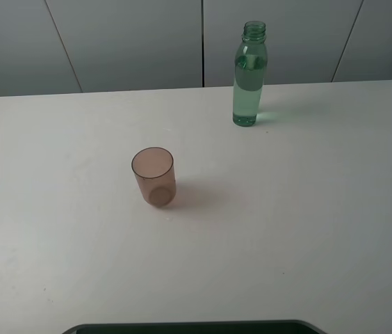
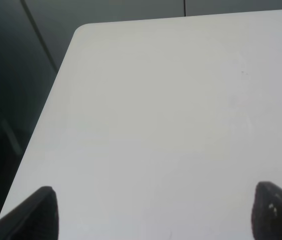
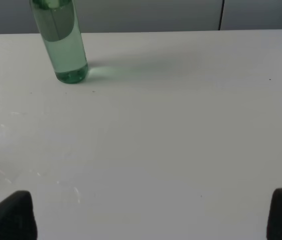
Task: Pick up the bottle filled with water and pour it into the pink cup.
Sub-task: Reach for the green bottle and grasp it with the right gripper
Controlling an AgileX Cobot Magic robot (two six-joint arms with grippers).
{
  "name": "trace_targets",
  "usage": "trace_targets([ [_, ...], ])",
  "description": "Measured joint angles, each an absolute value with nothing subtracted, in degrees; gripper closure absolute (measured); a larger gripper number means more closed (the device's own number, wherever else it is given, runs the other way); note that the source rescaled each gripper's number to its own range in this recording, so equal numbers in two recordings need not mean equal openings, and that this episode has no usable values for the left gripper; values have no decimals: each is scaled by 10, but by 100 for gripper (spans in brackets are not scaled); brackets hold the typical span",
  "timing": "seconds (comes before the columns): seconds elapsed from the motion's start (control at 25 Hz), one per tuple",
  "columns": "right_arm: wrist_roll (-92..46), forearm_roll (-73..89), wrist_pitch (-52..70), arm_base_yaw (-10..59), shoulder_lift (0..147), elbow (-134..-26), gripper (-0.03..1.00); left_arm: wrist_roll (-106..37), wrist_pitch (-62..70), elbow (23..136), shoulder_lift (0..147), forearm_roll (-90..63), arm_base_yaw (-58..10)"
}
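The green-tinted bottle (image 1: 249, 76) stands upright with no cap near the table's far edge, right of centre, mostly full of water. Its lower body also shows in the right wrist view (image 3: 63, 42). The pink cup (image 1: 154, 176) stands upright and looks empty near the middle of the table, left of centre and nearer than the bottle. Neither gripper shows in the exterior high view. My left gripper (image 2: 153, 212) is open and empty over bare table near the table's left edge. My right gripper (image 3: 153, 215) is open and empty, well short of the bottle.
The white table (image 1: 307, 223) has a rounded far-left corner (image 2: 83, 29), with a dark drop beyond its left edge. Grey wall panels (image 1: 126, 42) stand behind the table. A dark object (image 1: 196, 327) sits at the near edge.
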State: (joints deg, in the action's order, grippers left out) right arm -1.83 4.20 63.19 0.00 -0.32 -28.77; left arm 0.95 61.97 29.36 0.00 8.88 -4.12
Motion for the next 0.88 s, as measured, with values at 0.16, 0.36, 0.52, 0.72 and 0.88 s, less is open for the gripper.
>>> trace_targets([
  [0.16,-18,42,632,0,-3,-288,-3,12,620,294,0,89,-41],
  [0.36,-18,42,632,0,-3,-288,-3,12,620,294,0,89,-41],
  [0.52,-18,42,632,0,-3,-288,-3,12,620,294,0,89,-41],
  [0.72,-18,42,632,0,-3,-288,-3,12,620,294,0,89,-41],
  [0.88,-18,42,632,0,-3,-288,-3,12,620,294,0,89,-41],
])
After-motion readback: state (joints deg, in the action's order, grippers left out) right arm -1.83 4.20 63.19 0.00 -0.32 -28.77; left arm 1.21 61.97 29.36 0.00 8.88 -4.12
